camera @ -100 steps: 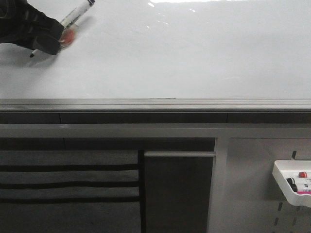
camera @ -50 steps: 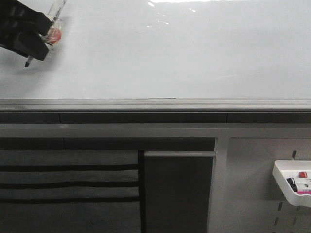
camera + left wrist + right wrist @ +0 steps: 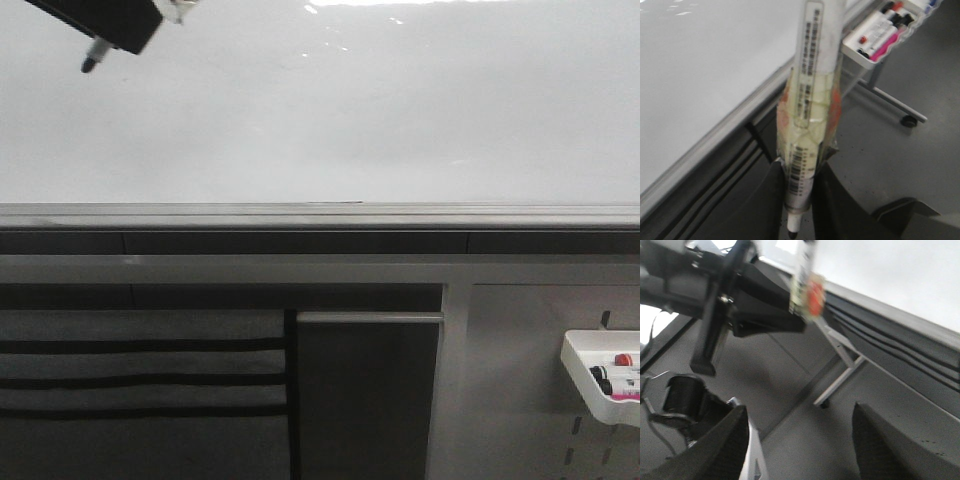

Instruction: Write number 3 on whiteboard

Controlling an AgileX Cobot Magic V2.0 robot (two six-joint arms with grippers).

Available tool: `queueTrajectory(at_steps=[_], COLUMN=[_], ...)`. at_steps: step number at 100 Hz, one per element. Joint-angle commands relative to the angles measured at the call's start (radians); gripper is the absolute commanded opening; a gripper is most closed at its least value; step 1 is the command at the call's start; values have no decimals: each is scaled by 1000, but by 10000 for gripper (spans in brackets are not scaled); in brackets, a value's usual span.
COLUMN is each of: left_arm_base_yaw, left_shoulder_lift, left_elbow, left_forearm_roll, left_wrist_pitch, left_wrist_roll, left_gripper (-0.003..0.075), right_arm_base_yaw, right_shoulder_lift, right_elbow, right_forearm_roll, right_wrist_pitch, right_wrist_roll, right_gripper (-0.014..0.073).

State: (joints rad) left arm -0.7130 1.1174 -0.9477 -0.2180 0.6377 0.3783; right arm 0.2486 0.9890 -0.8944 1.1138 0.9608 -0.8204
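Whiteboard [image 3: 380, 110] fills the upper front view, glossy and unmarked, with a grey ledge [image 3: 320, 213] below and a marker tray [image 3: 603, 385] lower right. Left hand [image 3: 105, 22], at the front view's top left, pinches a taped marker [image 3: 807, 125]. Right hand [image 3: 797, 440] hangs spread wide.

You've got a grey metal ledge [image 3: 320, 215] running the full width, a dark band under it. Below sits a grey panel frame with a dark cabinet door [image 3: 365, 395] in the middle and black horizontal slats [image 3: 140, 380] to the left. At lower right a pegboard-style panel [image 3: 530, 400] carries a small white tray of markers [image 3: 603, 378]. The floor [image 3: 900, 165] is plain grey; a wheeled stand leg [image 3: 900, 107] rests on it. Overhead light glares at the top [image 3: 350, 5].
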Motion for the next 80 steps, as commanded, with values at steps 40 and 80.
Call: queueTrajectory(at_steps=[40,80], left_arm_base_yaw=[-225,-225], left_shoulder_lift=[-23,-23], left_elbow=[-34,-34], left_forearm_roll=[63,247], left_wrist_pitch=[-14,-16], left_wrist_roll=[45,45], left_gripper=[-18,-18], right_arm_base_yaw=[14,147], right_shoulder_lift=[151,265], right_elbow=[-269,-394], right_forearm_roll=[-37,-228], right_wrist_pitch=[296,286], right_wrist_roll=[-84,-6], right_gripper=[402,402])
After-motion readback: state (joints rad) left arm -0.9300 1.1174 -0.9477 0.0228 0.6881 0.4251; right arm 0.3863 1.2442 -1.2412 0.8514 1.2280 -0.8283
